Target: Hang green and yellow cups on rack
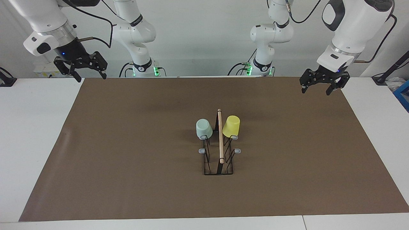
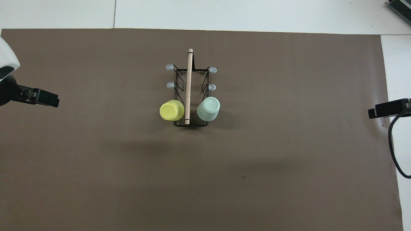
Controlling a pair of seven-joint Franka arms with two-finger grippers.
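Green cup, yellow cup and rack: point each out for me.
Green cup (image 1: 204, 128), facing view, on its side wall.
Yellow cup (image 1: 231, 126), facing view, on its side wall.
Rack (image 1: 220, 140), facing view, on its wooden top rod.
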